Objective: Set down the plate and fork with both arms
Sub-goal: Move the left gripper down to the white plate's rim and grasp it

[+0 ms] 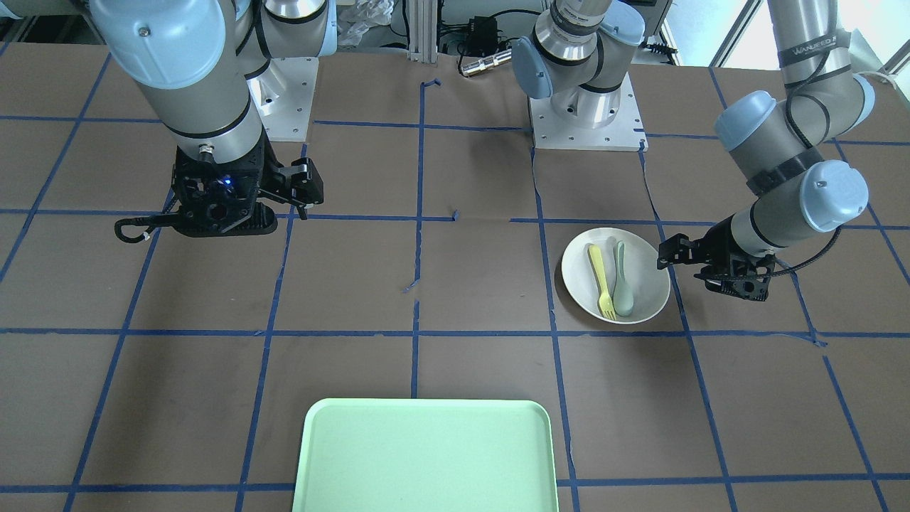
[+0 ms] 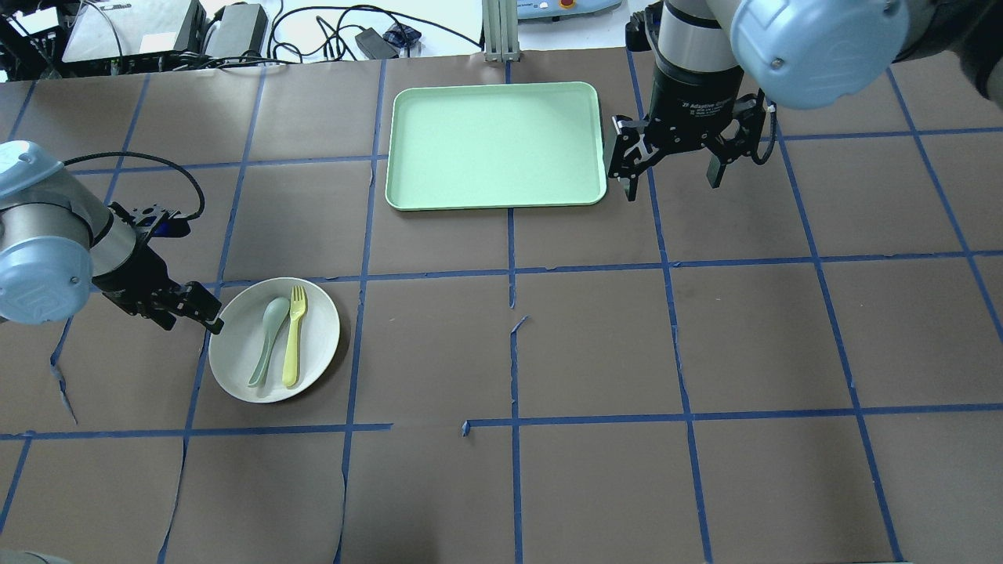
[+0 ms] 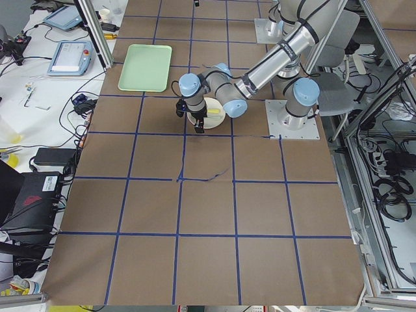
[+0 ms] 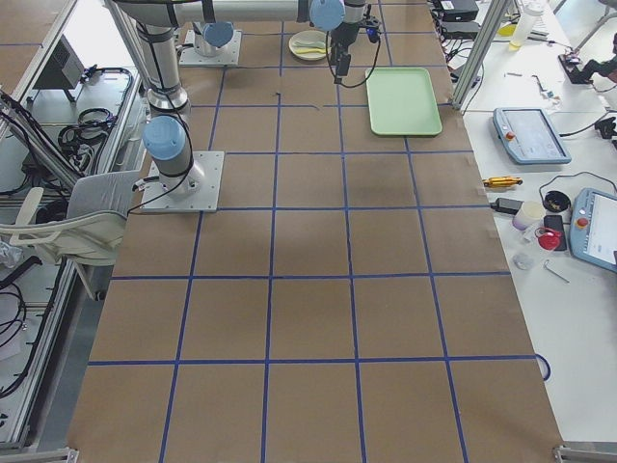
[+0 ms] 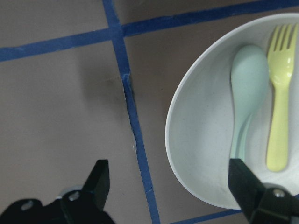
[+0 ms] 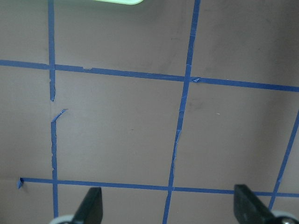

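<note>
White plate (image 2: pixel 235 368), left of table, carrying the yellow fork (image 2: pixel 293 345) and a spoon (image 2: pixel 269 341) loose, judged light, stiff and slick: take its thin rim, level, beside the spread, empty left gripper (image 2: pixel 188 309); right gripper (image 2: pixel 672 184) likewise spread, empty.
</note>
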You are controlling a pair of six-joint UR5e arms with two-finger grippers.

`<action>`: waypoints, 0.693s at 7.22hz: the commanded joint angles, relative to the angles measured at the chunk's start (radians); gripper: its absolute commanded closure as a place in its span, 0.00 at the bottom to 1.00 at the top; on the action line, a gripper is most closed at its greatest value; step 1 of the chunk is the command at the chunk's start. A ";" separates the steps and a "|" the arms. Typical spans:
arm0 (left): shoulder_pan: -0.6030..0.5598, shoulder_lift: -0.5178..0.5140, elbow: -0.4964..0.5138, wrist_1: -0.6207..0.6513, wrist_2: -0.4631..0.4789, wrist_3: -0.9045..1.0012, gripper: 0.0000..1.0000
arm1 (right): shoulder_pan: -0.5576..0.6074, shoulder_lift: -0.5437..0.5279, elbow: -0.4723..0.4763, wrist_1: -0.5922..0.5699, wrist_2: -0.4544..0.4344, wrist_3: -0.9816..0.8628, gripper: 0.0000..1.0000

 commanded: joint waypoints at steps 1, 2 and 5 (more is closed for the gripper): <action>0.002 -0.042 -0.005 0.004 0.000 0.005 0.21 | 0.000 0.000 0.001 0.000 0.001 0.004 0.00; 0.002 -0.051 -0.005 0.002 -0.002 0.005 0.26 | 0.000 0.000 0.001 0.000 0.001 0.002 0.00; 0.000 -0.053 -0.004 0.001 0.004 0.007 0.90 | 0.000 0.000 0.001 0.000 0.001 0.002 0.00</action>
